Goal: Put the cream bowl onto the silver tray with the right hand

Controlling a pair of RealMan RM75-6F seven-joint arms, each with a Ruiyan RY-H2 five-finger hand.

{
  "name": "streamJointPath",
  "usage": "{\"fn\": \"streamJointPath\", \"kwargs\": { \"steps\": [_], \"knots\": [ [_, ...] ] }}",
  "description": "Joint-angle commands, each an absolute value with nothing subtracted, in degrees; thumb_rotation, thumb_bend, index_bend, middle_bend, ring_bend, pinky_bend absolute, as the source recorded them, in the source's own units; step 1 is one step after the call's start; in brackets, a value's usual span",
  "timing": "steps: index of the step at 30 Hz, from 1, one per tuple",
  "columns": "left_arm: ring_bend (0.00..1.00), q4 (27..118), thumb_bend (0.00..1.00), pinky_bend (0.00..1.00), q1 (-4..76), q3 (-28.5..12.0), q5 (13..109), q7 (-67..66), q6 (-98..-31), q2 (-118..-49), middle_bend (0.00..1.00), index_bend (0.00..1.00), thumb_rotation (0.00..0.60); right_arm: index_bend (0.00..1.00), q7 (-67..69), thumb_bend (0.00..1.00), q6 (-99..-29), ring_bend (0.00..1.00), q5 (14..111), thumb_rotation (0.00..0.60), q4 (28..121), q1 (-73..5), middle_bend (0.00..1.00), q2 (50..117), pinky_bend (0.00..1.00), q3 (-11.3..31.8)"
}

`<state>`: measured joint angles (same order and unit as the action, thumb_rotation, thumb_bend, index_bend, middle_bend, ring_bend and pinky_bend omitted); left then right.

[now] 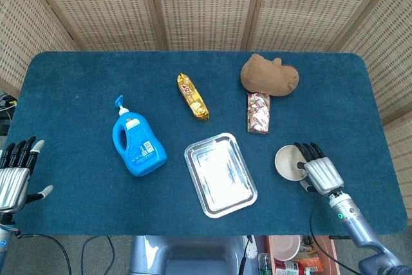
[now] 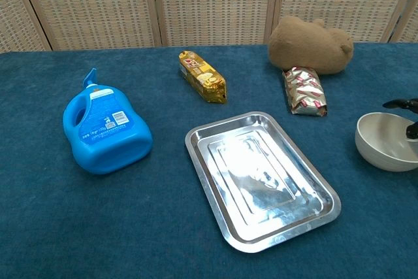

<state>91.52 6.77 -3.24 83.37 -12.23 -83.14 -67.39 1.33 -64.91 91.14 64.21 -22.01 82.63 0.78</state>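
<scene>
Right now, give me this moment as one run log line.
stage: grasping | right hand: fingers in the bowl, grip unclear | bowl: on table, right of tray | left hand: open, idle

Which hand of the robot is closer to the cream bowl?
The right hand. Its fingers reach over the far-right rim of the cream bowl, seemingly touching it. The left hand is at the opposite table edge, beyond the blue bottle.

cream bowl [image 2: 390, 140] cut by edge, right hand [image 1: 320, 170] hiding its rim
</scene>
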Motion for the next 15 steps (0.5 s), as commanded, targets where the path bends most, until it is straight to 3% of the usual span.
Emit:
{"fn": "streamJointPath", "kwargs": {
  "steps": [1,9,15],
  "knots": [
    [0.0,91.58,0.0,0.0,6.74,-3.25,83.41,-12.22,-83.31,-67.35,0.0,0.0,0.6,0.65,1.76,0.33,-66.69,0.0,92.37,0.6,63.4,-22.22,0.0,83.15,0.0,0.46],
    [0.0,91.34,0.0,0.0,7.11,-3.45,82.5,-12.26,-82.46,-67.38,0.0,0.0,0.6,0.66,-0.78,0.35,-71.01,0.0,96.87,0.6,72.06,-25.1,0.0,79.06,0.0,1.57],
    [0.0,90.81,0.0,0.0,7.6,-3.79,81.57,-11.89,-81.55,-67.45,0.0,0.0,0.6,0.67,-9.81,0.35,-63.9,0.0,98.92,0.6,81.89,-31.59,0.0,74.85,0.0,3.11]
  ]
}}
